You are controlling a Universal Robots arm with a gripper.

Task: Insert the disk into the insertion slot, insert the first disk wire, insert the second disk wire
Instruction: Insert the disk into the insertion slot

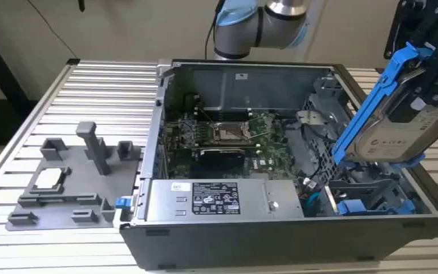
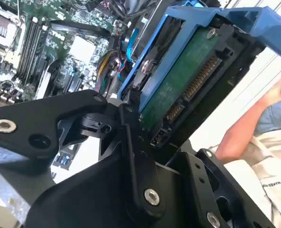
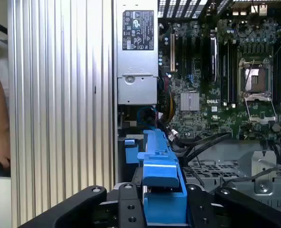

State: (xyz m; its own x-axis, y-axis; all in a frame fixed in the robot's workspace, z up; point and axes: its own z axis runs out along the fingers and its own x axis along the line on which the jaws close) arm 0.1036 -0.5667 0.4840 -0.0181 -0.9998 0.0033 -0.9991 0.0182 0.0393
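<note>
Judged step one: disk insertion, not seated. Gripper (image 1: 430,85) clenched on tilted disk (image 1: 390,128); insertion slot (image 1: 362,188) at 6 o'clock. Calls for frame-to-bay alignment.

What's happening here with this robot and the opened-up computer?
A Universal Robots arm's gripper is clamped on the blue-framed hard drive, holding it tilted in the air above the drive cage at the exterior view's right of the open computer case. The drive is not in its bay yet, and its connector is bare. A person's arm shows nearby in the second wrist view.
</note>
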